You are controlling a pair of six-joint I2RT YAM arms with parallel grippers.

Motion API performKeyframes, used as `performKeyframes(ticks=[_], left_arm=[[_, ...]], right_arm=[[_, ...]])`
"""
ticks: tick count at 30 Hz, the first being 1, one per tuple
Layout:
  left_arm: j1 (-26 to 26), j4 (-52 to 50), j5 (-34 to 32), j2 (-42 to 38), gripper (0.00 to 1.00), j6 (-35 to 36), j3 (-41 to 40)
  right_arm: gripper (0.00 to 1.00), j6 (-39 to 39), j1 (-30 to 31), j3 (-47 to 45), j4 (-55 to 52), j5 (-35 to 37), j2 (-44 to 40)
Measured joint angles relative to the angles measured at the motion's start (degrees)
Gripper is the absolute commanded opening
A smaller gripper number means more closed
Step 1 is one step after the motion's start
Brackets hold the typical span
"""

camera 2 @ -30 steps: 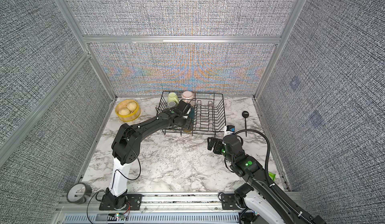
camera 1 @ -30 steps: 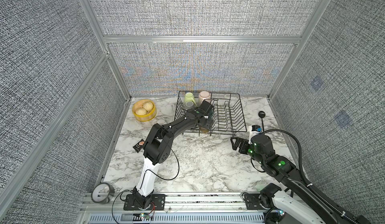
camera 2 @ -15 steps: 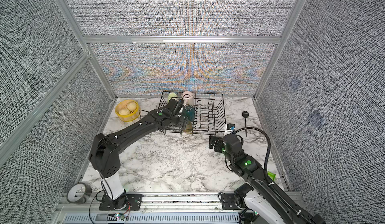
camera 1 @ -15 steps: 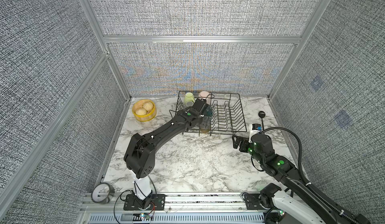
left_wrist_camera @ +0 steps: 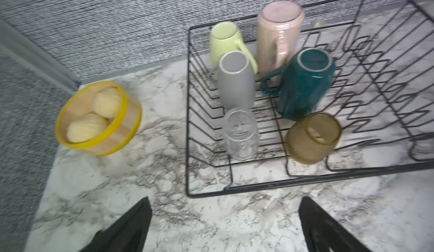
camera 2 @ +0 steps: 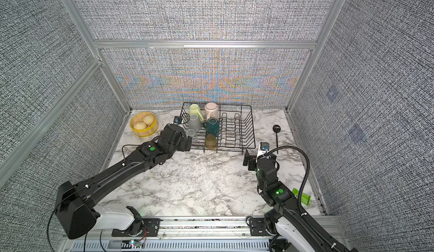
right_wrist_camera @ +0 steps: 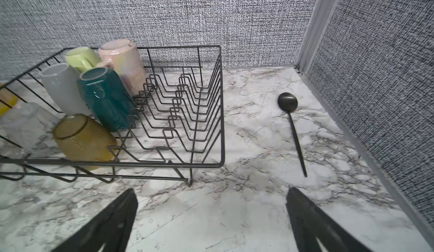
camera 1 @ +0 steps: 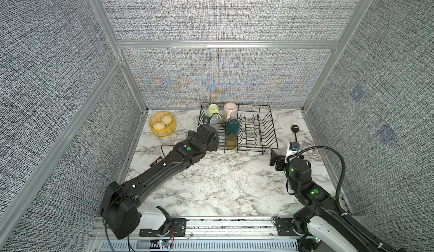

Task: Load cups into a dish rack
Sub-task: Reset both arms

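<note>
Both jaws are open and empty and all six cups (left_wrist_camera: 305, 84) sit in the dish rack (right_wrist_camera: 150, 164), so back your left arm (camera 1: 183, 154) off gently, missing the clear glass (left_wrist_camera: 239, 133).

Bright, even light; soft shadows; left wrist view blurred, perhaps by motion.

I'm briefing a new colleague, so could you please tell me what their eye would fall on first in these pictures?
The black wire dish rack at the back of the marble table stands out, with six cups bottoms up, crowded in its left end. A yellow basket of buns sits left of it, and a black spoon lies to its right. The left gripper and right gripper are open and empty, near the rack's front.
</note>
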Motion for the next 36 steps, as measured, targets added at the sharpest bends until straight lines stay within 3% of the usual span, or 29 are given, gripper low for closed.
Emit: performKeyframes(ticks=[5, 14, 19, 24, 29, 36], left_arm=[[4.63, 2.99, -3.65, -6.25, 0.99, -0.68, -9.29], [16.92, 8.09, -6.75, -13.6, 1.0, -1.68, -21.22], [22.95, 11.61, -7.21, -11.91, 1.0, -1.49, -24.17], [25.14, 16.76, -7.23, -9.53, 1.0, 0.74, -26.16], [26.99, 24.04, -7.04, -8.39, 1.0, 5.07, -27.82], [30.58, 43.85, -7.06, -4.15, 1.0, 11.65, -38.18]], right_arm=[[0.99, -1.75, -10.23, -6.25, 8.9, -4.04, 0.87], [0.99, -6.49, -21.38, -7.8, 19.96, -16.13, 19.41], [0.99, -10.34, -23.23, -2.82, 26.36, -23.65, 30.64], [0.99, -12.44, -23.69, -0.17, 33.57, -31.36, 39.95], [0.99, -12.17, -24.72, -1.46, 43.5, -32.35, 49.79], [0.99, -12.07, -25.18, 1.66, 43.71, -34.05, 50.12]])
